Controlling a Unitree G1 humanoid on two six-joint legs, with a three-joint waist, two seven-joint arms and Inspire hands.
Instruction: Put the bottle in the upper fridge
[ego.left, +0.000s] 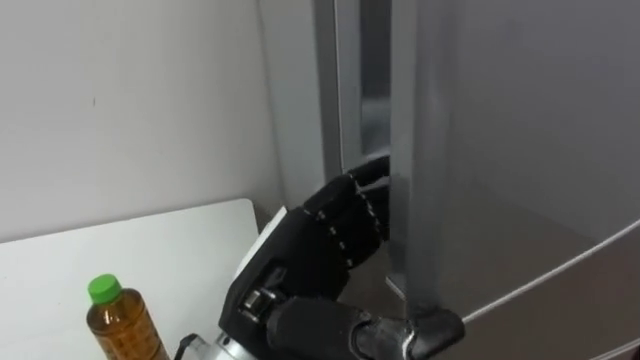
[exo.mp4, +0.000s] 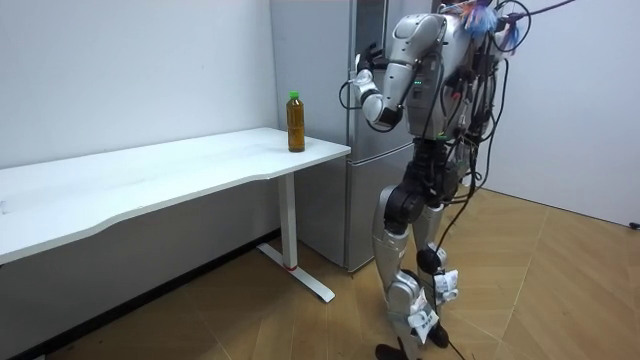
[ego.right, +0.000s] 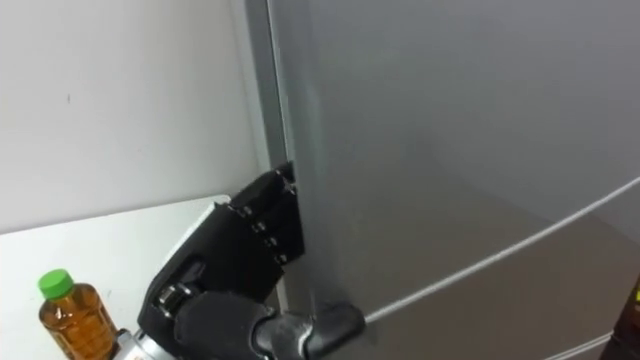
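Note:
The bottle (ego.left: 120, 320) of amber liquid with a green cap stands upright near the end of the white table (ego.left: 150, 245), also seen as the bottle (exo.mp4: 295, 122) in the room view. My left hand (ego.left: 330, 235) is raised at the grey upper fridge door (ego.left: 520, 150). Its fingers (ego.left: 365, 195) reach into the narrow gap behind the door's left edge, and its thumb (ego.left: 330, 325) lies across the door's front, but the hand does not pinch that edge. The fingertips are hidden behind the door. The door stands only slightly ajar. The bottle is to the left of and below this hand, apart from it.
I stand upright on the wooden floor, close in front of the tall grey fridge (exo.mp4: 365, 150), which is set against the white wall (ego.left: 130, 100). The table's end nearly meets the fridge's side.

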